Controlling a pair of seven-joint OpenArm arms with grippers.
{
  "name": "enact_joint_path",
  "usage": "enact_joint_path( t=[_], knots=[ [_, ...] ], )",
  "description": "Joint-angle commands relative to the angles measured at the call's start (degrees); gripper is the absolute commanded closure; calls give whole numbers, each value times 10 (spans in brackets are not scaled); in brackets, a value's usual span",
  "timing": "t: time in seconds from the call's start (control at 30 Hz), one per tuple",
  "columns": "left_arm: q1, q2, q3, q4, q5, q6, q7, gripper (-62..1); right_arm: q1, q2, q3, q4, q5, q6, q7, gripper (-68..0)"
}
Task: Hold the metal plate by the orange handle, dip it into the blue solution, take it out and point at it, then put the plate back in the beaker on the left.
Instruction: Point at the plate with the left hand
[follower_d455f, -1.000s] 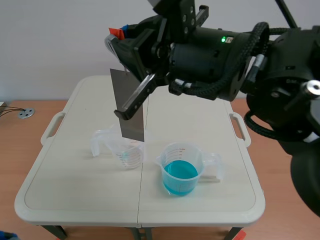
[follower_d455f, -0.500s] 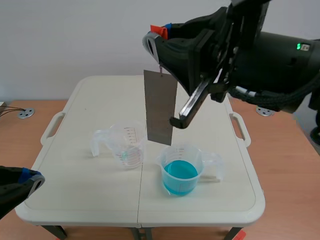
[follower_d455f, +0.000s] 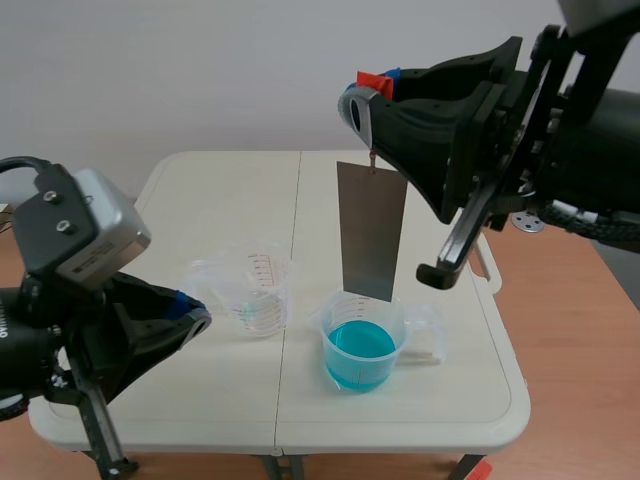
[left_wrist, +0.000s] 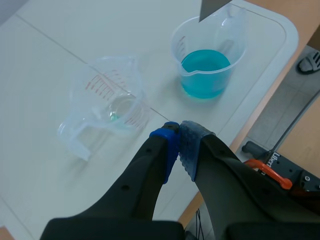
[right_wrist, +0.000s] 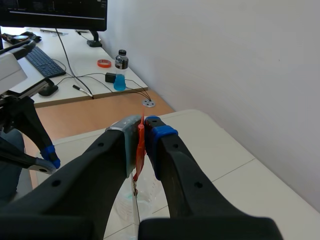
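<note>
Looking across the white table (follower_d455f: 200, 200), I'd take the cup of blue liquid (follower_d455f: 362, 340) as my marker. The metal plate (follower_d455f: 372, 230) hangs upright above that cup, its bottom edge close over the rim, not yet dipped. It looks thin, stiff and light, smooth enough to slip and free to swing, so I'd judge the top end the only sound hold. The cup is roughly half full. Just beside it, on the robot's left, stands the clear cup (follower_d455f: 255, 292), seemingly empty or nearly so. Nearer the robot than that cup, the left claw (left_wrist: 179, 131) hovers, fingers pressed together on nothing. High above the marker, the right claw (right_wrist: 141, 127) pinches the orange handle (right_wrist: 140, 150).
</note>
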Motion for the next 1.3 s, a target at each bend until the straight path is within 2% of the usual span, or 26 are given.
enact_joint_path(
  t=[0.0, 0.2, 0.5, 0.77, 1.07, 1.27],
  knots=[
    [-12, -1, 17, -1, -4, -2, 2, -16, 2, 7, 2, 13, 8, -2, 16, -13],
    [-75, 10, 83, -47, -4, -4, 11, -16, 1, 16, 5, 13, 8, -5, 18, -13],
    [-158, 40, 143, -112, -4, -8, 35, -16, 1, 16, 19, 13, 7, -11, 16, -13],
    [-202, 48, 201, -134, -4, -21, 37, -16, 1, 15, 21, 13, 7, -11, 16, -13],
    [-233, 95, 213, -157, -3, -20, 37, -17, 1, 15, 20, 13, 7, -11, 14, -13],
    [-244, 110, 213, -181, -2, 3, 29, -17, 1, 15, 20, 13, 7, -11, 14, -13]
  ],
)
